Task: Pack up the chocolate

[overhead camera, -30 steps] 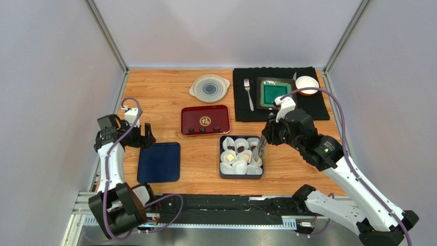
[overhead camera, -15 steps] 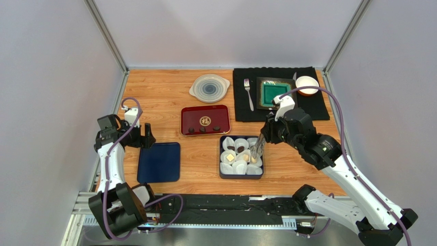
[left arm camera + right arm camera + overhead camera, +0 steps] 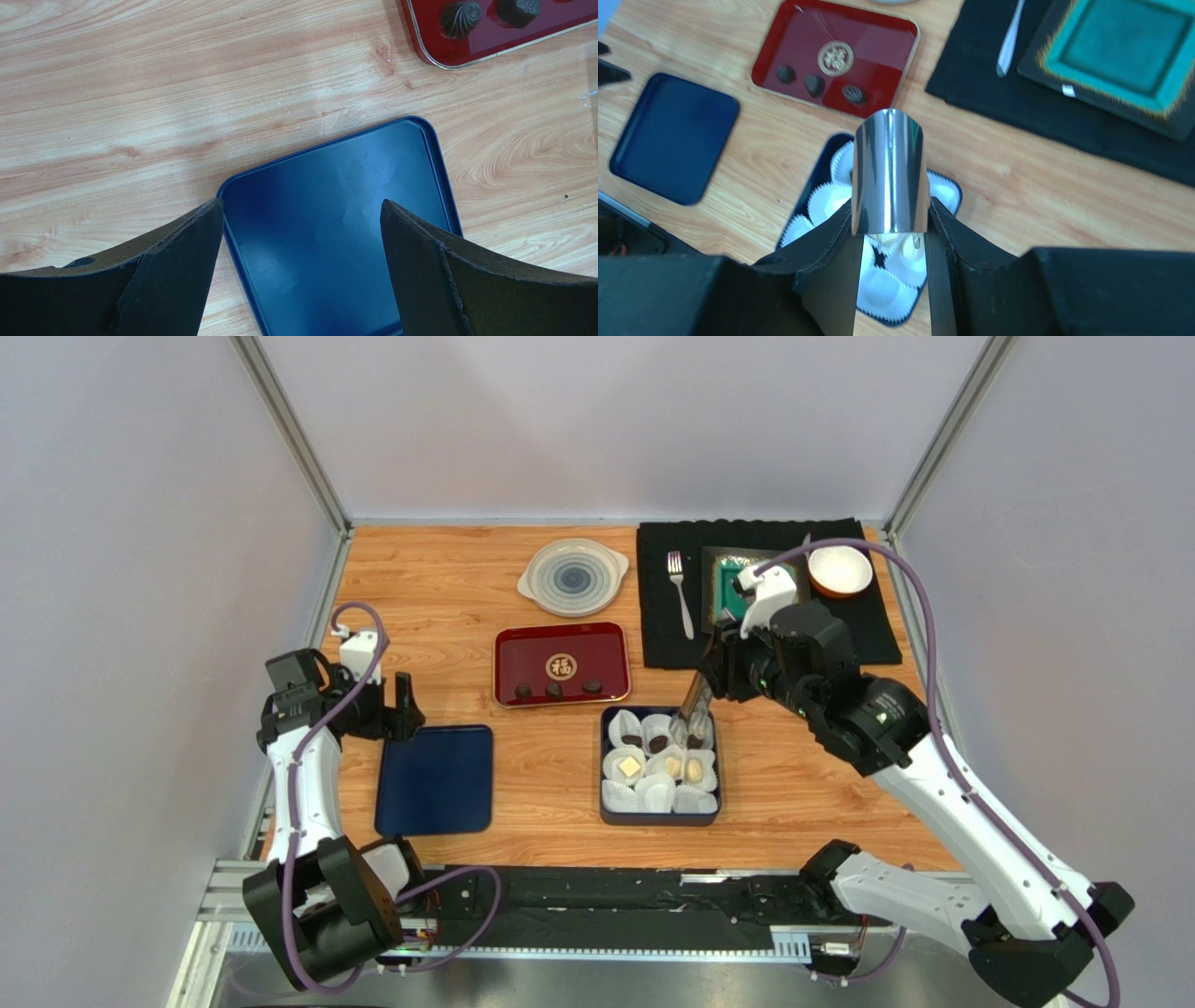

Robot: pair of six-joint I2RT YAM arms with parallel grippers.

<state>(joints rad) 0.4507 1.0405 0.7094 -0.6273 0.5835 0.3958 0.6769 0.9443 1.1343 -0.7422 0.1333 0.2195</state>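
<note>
since your right gripper (image 3: 889, 227) pinches metal tongs (image 3: 889, 168) above the box (image 3: 659, 821) to spare the sweets, fetch the three dark chocolates (image 3: 814, 85) on the red tray (image 3: 878, 56) just behind the box; tongs seem empty. left gripper (image 3: 302, 224) hangs spread, left of the box.

3 chocolates (image 3: 557, 690) on tray (image 3: 530, 650), box (image 3: 661, 821) before it, lid (image 3: 436, 780) left of box
</note>
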